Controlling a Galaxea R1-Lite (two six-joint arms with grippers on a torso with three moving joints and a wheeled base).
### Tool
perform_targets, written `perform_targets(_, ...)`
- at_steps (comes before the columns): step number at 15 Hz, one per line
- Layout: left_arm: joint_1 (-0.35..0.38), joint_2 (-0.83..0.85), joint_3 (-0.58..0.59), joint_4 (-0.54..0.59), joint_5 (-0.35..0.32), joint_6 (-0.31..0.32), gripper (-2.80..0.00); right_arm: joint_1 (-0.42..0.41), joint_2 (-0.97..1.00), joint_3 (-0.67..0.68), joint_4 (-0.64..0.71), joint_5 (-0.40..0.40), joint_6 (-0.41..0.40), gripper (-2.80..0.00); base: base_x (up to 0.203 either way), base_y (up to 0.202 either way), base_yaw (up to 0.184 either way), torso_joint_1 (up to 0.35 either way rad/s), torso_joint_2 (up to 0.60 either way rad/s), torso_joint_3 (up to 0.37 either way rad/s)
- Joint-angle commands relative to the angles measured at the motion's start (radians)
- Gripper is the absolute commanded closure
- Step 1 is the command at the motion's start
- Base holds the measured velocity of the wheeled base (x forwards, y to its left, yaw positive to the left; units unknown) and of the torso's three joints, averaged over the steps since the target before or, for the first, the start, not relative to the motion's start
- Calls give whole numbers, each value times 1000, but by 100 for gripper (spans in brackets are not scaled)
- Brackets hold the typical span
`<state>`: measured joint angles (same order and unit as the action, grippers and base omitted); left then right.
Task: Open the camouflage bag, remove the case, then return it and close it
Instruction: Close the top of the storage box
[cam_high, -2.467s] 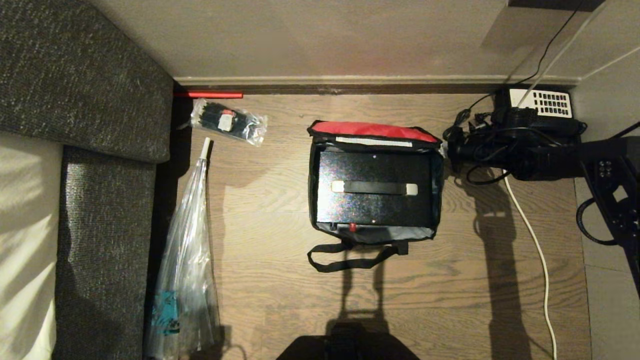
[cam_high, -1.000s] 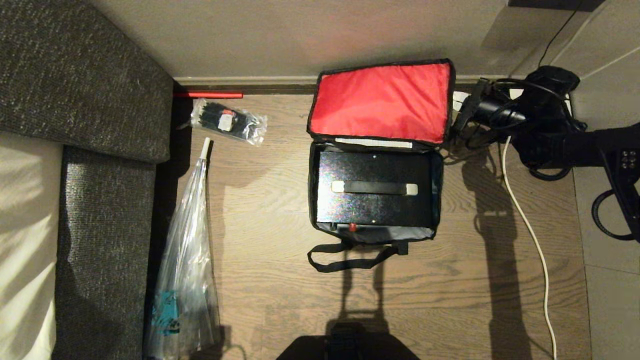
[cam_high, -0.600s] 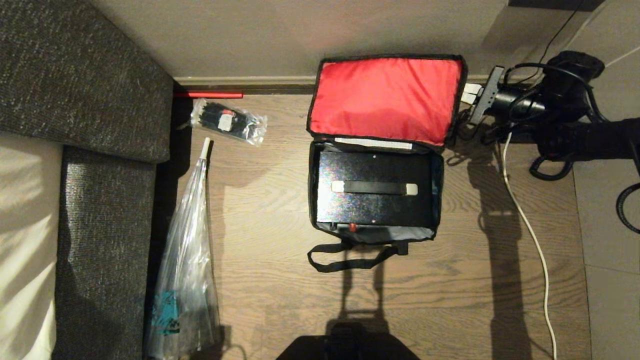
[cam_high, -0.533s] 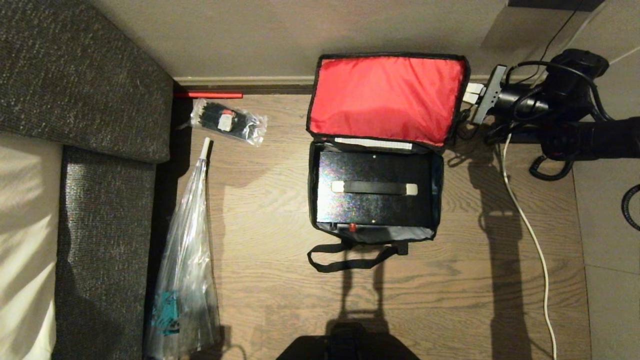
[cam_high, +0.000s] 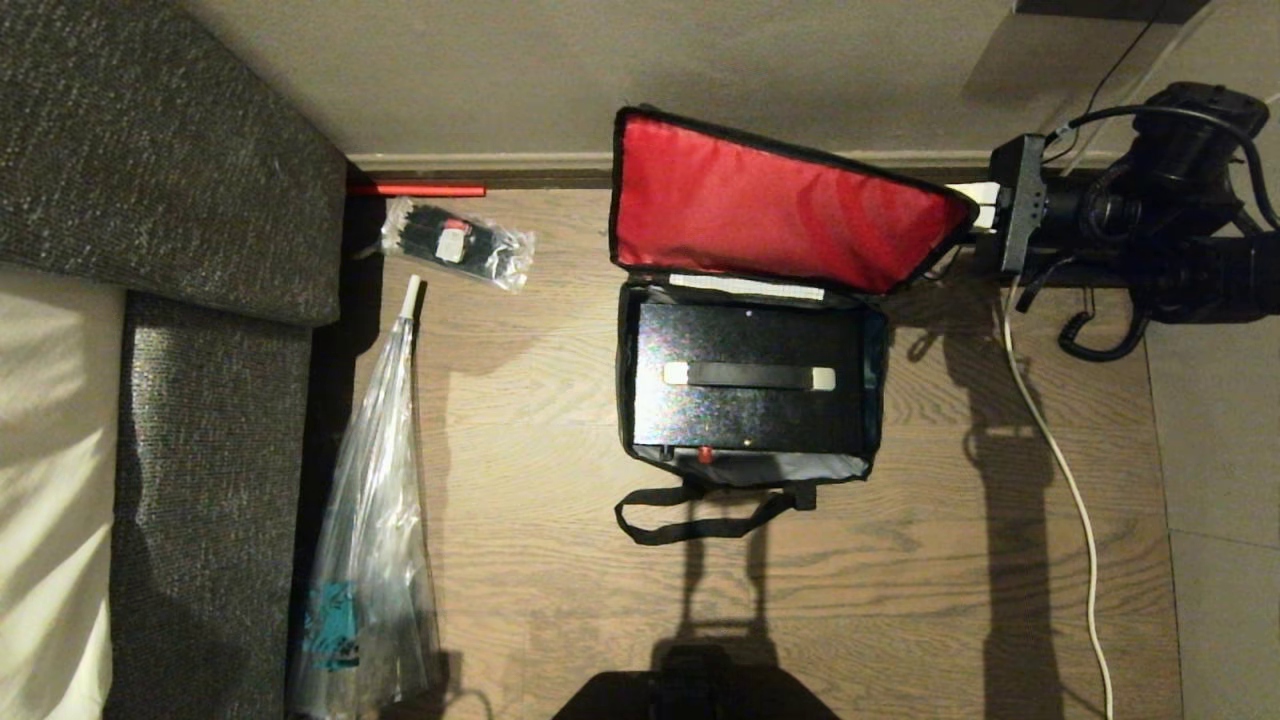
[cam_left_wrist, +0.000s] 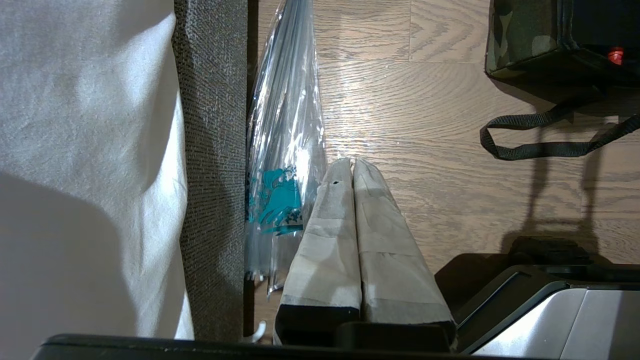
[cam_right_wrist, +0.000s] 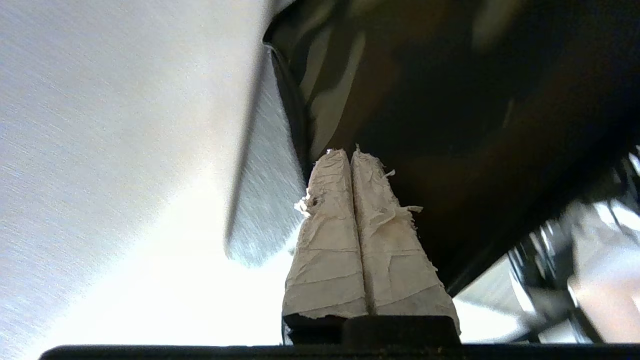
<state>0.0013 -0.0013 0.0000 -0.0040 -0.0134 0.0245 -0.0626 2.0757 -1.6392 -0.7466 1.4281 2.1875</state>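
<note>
The camouflage bag (cam_high: 626, 400) stands open on the wooden floor, and its red-lined lid (cam_high: 770, 210) is raised and skewed toward the right. The glossy black case (cam_high: 745, 340) lies inside it, handle up, with a red button (cam_high: 706, 455) at the near side. My right gripper (cam_high: 972, 205) is shut at the lid's right corner. In the right wrist view its fingertips (cam_right_wrist: 334, 160) rest against the lid's camouflage outer face (cam_right_wrist: 340, 75), with nothing visible between them. My left gripper (cam_left_wrist: 351, 161) hangs shut and empty high over the floor, by the sofa, left of the bag (cam_left_wrist: 515, 35).
A grey sofa (cam_high: 200, 200) fills the left side. Beside it lie a long clear plastic umbrella (cam_high: 375, 540) and a small clear packet (cam_high: 460, 243). A white cable (cam_high: 1060, 470) runs along the floor on the right. The wall and its baseboard (cam_high: 480, 160) are just behind the bag.
The lid has swung up from nearly folded flat to raised. My right gripper rose and moved right, and the lid's right corner followed it, so the lid now stands skewed.
</note>
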Motion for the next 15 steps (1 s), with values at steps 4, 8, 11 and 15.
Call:
perform_targets(4,0,1,2,-1,0,0,0,-48,-75,96,-10,102,14,0,0,0,0,0,0,0)
perform_targets(8,0,1,2,-1,0,0,0,-53,-146,188,-9,102,15,0,0,0,0,0,0,0)
perform_targets(11,0,1,2,-1,0,0,0,-50,-211,259,-8,102,15,0,0,0,0,0,0,0)
perform_targets(15,0,1,2,-1,0,0,0,-40,-271,339,-11,102,15,0,0,0,0,0,0,0)
